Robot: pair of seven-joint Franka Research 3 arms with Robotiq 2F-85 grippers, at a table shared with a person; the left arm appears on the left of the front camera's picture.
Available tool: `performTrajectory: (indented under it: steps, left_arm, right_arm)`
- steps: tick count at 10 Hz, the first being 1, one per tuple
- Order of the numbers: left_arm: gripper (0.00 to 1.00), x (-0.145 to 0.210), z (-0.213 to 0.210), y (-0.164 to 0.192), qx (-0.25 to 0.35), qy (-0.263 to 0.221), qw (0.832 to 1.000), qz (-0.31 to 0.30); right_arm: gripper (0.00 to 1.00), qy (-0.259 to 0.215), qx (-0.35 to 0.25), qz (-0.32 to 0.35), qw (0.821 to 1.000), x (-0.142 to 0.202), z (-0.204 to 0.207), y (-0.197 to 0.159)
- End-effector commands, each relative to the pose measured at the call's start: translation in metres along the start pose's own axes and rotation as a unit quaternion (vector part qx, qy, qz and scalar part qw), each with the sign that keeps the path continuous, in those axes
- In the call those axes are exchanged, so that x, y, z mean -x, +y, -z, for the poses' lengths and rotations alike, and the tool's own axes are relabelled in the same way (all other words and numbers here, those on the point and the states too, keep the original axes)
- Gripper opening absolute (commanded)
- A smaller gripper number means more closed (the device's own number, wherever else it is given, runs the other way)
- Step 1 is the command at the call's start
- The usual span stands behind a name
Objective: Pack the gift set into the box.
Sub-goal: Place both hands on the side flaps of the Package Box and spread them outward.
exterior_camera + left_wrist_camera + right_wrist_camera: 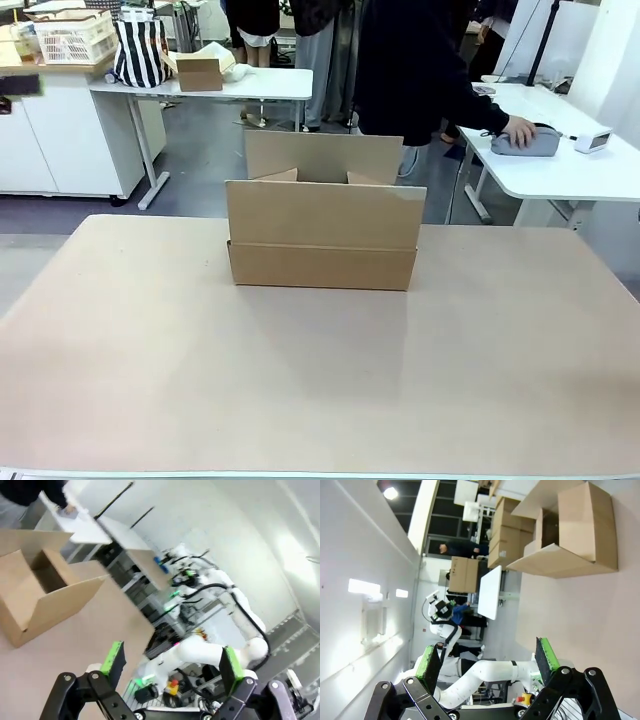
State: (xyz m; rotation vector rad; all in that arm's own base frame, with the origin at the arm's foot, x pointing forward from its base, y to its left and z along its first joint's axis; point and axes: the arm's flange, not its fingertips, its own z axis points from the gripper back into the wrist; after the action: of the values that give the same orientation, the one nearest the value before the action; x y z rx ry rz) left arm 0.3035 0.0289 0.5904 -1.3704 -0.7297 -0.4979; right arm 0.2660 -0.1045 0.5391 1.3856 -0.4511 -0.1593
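- Box (322,235): stands on the tan table (300,390), at centre and a little above the middle of the front frame, toward the far edge.
- Box flaps: top open. The near long flap stands upright and the far long flap rises behind it (a horizontal crease runs along the near long side).
- Box, left wrist view: appears at the left of the frame (45,595), open side up, with the brown interior in view.
- Box, right wrist view: appears at the upper right of the frame (570,530), turned sideways by the wrist roll.
- Left gripper (172,662): at the bottom edge of its own view, fingers (112,660) spread wide apart with nothing between the green pads. It is well apart from the box.
- Right gripper (487,660): at the bottom edge of its own view, fingers (545,657) likewise spread wide with nothing held. It is well apart from the box.
- Person (410,70): dark top, behind the box at the upper centre-right of the front frame, one arm stretched toward the right.
- Person's hand (520,130): rests on a grey pouch (525,145) at the upper right.
- Pouch: lies on a white side table (560,175), just beside a small white device (593,140).
- Upper left of the front frame: a small carton (198,73) sits near a striped bag (138,50) on another white table.
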Motion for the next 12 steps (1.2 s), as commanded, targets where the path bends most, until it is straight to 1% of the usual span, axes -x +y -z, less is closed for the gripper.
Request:
performTrajectory:
  steps: [1, 2, 3, 4, 5, 6, 7, 8, 9, 12]
  left_arm:
    - [1.0, -0.064, 0.058, -0.003, -0.113, 0.113, 0.986, -0.055]
    - [1.0, -0.088, 0.093, 0.005, -0.139, 0.159, 0.975, -0.062]
    - [1.0, -0.104, 0.131, 0.015, -0.179, 0.202, 0.961, -0.065]
    - [1.0, -0.113, 0.161, 0.021, -0.229, 0.215, 0.948, -0.055]
    - [1.0, -0.121, 0.193, 0.03, -0.275, 0.241, 0.93, -0.048]
    - [1.0, -0.127, 0.233, 0.041, -0.378, 0.251, 0.891, -0.01]
    - [1.0, -0.126, 0.258, 0.049, -0.408, 0.275, 0.87, 0.007]
    - [1.0, -0.127, 0.281, 0.055, -0.42, 0.289, 0.86, 0.031]
    - [1.0, -0.118, 0.246, 0.04, -0.348, 0.247, 0.904, 0.019]
    - [1.0, -0.118, 0.246, 0.04, -0.348, 0.247, 0.904, 0.019]
  right_arm:
    - [1.0, -0.003, -0.012, -0.014, 1.0, -0.004, 0.002, 0.002]
    - [1.0, -0.003, -0.012, -0.014, 1.0, -0.004, 0.002, 0.002]
    - [1.0, -0.003, -0.012, -0.014, 1.0, -0.004, 0.002, 0.002]
    - [1.0, -0.003, -0.012, -0.014, 1.0, -0.004, 0.002, 0.002]
    - [1.0, -0.003, -0.012, -0.014, 1.0, -0.004, 0.002, 0.002]
    - [1.0, -0.003, -0.012, -0.014, 1.0, -0.004, 0.002, 0.002]
    - [1.0, -0.003, -0.012, -0.014, 1.0, -0.004, 0.002, 0.002]
    - [1.0, -0.003, -0.012, -0.014, 1.0, -0.004, 0.002, 0.002]
    - [1.0, -0.003, -0.012, -0.014, 1.0, -0.004, 0.002, 0.002]
    - [1.0, -0.003, -0.012, -0.014, 1.0, -0.004, 0.002, 0.002]
